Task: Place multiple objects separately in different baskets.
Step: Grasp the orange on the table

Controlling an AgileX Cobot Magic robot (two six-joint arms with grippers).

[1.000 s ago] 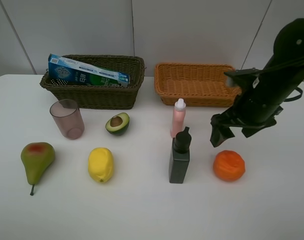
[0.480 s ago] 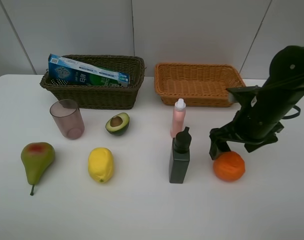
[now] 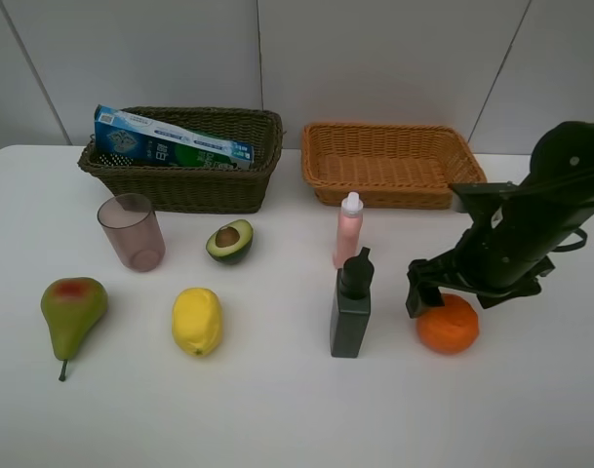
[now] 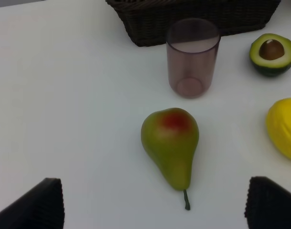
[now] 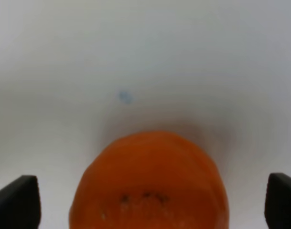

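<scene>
Wicker, the dark basket (image 3: pixel 179 185) beside the tan basket (image 3: pixel 389 185) holds only the toothpaste box (image 3: pixel 170 144), so the task seems hardly begun. The orange (image 3: pixel 449 327) lies in front of the tan basket, between the tips of the spread right gripper (image 5: pixel 150 205), not yet pinched; the left gripper (image 4: pixel 155 205) is spread too.

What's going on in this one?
The right gripper is low over the orange, with its jaws open to either side and not closed on it. The left gripper hangs open facing the pear, holding nothing. The toothpaste box already lies in the dark basket. The lemon, halved avocado, cup, pink bottle and dark bottle are out on the table, unsorted.
</scene>
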